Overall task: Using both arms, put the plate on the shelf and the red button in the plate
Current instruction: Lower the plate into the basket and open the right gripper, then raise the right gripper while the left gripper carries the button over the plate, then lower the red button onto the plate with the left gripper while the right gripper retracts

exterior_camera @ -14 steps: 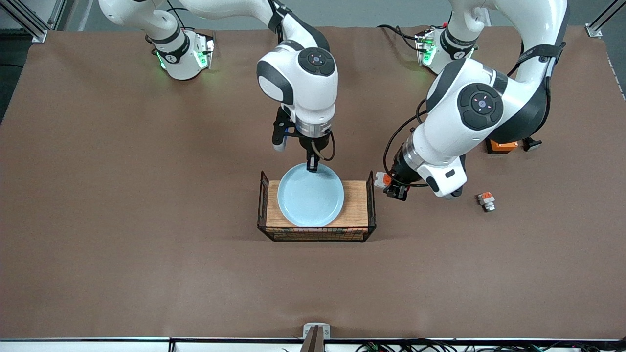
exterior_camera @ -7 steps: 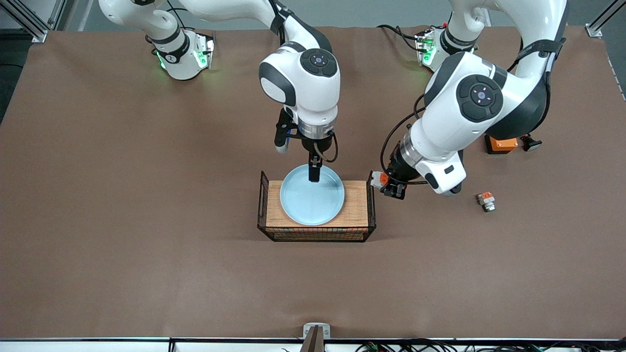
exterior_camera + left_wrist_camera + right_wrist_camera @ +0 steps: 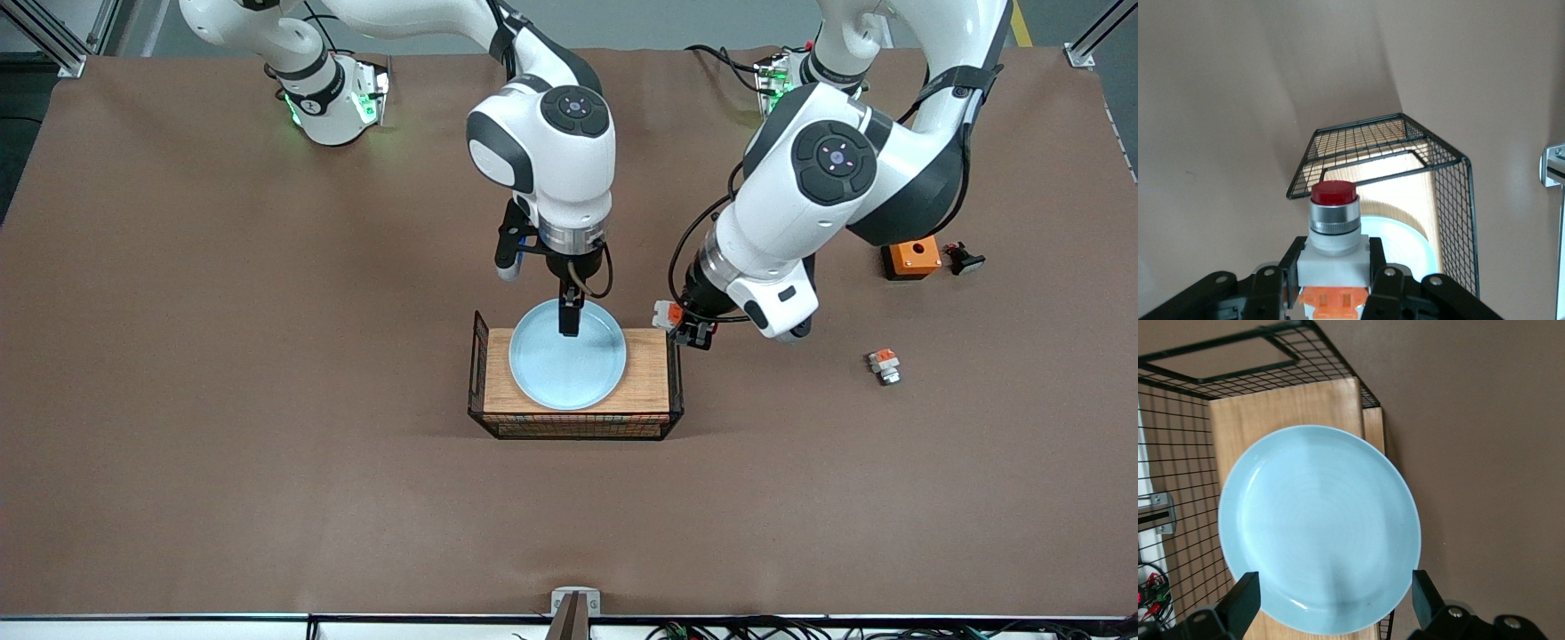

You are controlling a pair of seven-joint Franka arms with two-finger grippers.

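The round pale blue plate (image 3: 567, 364) lies flat on the wooden board of the black wire rack (image 3: 673, 373), and the right gripper (image 3: 569, 322) hangs over the plate's edge that is farther from the front camera, its fingers spread apart and touching nothing. The left gripper (image 3: 691, 331) is clamped on the small white-and-orange red button (image 3: 1333, 230) and is over the rack's end wall toward the left arm's end. The button's white-and-orange end points toward the rack and plate, so I judge the left arm is the nearer one for placing it there.
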